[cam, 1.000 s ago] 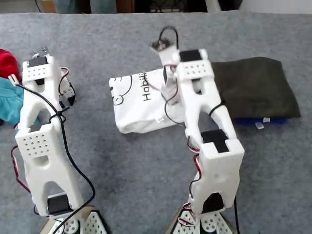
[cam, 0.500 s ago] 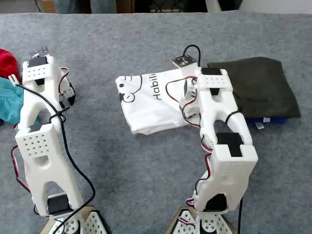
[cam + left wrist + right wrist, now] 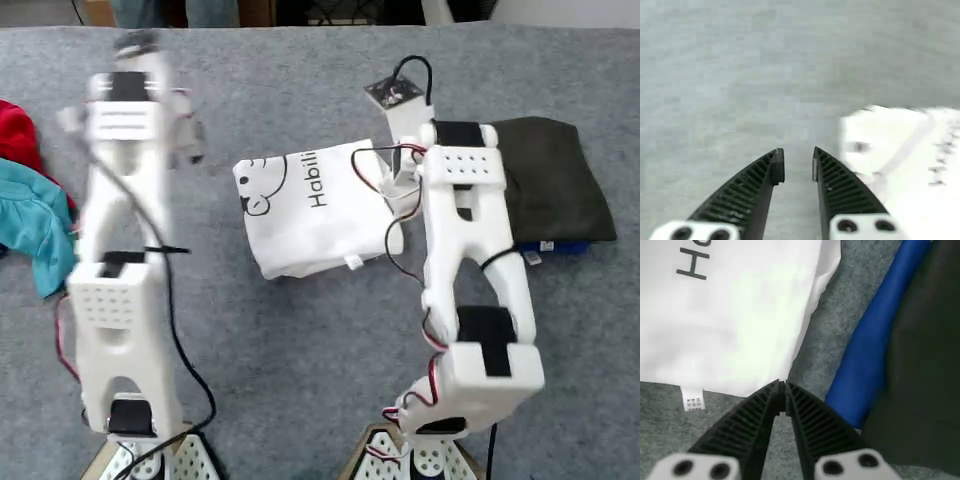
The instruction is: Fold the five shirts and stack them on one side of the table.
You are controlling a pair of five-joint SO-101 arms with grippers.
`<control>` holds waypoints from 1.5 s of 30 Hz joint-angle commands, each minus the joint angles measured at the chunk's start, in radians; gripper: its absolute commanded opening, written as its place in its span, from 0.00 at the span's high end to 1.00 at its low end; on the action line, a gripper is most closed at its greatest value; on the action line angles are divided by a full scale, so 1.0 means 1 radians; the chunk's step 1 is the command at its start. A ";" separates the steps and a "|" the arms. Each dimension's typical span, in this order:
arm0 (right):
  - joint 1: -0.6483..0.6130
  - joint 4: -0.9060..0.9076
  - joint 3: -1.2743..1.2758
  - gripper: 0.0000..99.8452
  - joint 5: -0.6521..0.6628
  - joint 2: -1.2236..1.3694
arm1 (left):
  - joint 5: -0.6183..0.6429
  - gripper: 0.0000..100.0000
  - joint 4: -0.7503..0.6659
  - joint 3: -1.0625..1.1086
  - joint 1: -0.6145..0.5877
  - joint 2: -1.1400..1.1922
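Observation:
A folded white shirt (image 3: 310,210) with black print lies mid-table. To its right a dark green shirt (image 3: 550,175) rests folded on a blue one (image 3: 545,246). At the left edge sit a crumpled red shirt (image 3: 15,130) and a teal shirt (image 3: 35,225). My right arm (image 3: 460,165) reaches over the gap between the white shirt and the stack. Its gripper (image 3: 783,387) is shut, tips at the corner of the white shirt (image 3: 740,315), beside the blue shirt (image 3: 875,350). My left gripper (image 3: 796,162) hovers over bare table, slightly open and holding nothing, with the white shirt (image 3: 900,150) off to one side.
Grey felt covers the table (image 3: 250,380). My left arm (image 3: 125,120) stands raised over the far left part. Both arm bases sit at the near edge. Bare felt lies in front of the white shirt and between the arms.
The left arm has swung up and toward the far side of the table. The right arm has shifted right toward the stack, and the white shirt has slid a little right with it.

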 commanded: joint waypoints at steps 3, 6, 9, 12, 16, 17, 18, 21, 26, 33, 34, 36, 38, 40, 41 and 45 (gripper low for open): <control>0.023 0.000 -0.007 0.99 0.008 -0.081 | 0.000 0.88 -0.149 -0.054 0.160 0.094; -0.008 -0.060 0.081 0.99 0.005 -0.065 | 0.000 0.88 -0.187 -0.068 0.174 0.187; -0.026 -0.147 0.183 0.99 0.005 -0.042 | 0.000 0.88 -0.204 -0.074 0.176 0.282; -0.005 -0.293 0.295 0.99 0.003 0.002 | 0.000 0.88 -0.203 -0.077 0.179 0.336; 0.031 -0.373 0.334 0.99 0.009 0.058 | 0.000 0.88 -0.181 -0.114 0.191 0.338; 0.038 -0.371 0.329 0.99 0.009 0.061 | 0.000 0.88 -0.166 -0.133 0.194 0.338; 0.046 -0.368 0.321 0.99 0.009 0.064 | 0.000 0.88 -0.146 -0.162 0.196 0.338; 0.052 -0.322 0.283 0.99 0.009 0.041 | 0.000 0.88 -0.054 -0.298 0.197 0.338; 0.054 -0.190 0.182 0.99 0.009 -0.061 | -0.037 0.84 0.173 -0.625 0.191 0.338; 0.049 -0.138 0.068 0.99 0.005 -0.209 | -0.038 0.82 0.176 -0.664 0.160 0.221; 0.046 -0.176 0.059 0.99 0.005 -0.211 | -0.038 0.84 0.178 -0.611 0.160 0.186; 0.041 -0.273 0.045 0.99 0.003 -0.194 | -0.041 0.91 0.178 -0.464 0.162 0.089; 0.023 -0.385 0.044 0.99 0.003 -0.150 | -0.049 0.96 0.178 -0.257 0.168 -0.028; -0.006 -0.457 0.041 0.99 0.003 -0.090 | -0.066 0.97 0.175 -0.028 0.183 -0.161; -0.021 -0.477 0.033 0.99 0.003 -0.058 | -0.066 0.97 0.170 0.079 0.193 -0.232; -0.074 -0.494 -0.045 0.99 -0.003 0.084 | -0.071 0.97 0.011 0.504 0.242 -0.488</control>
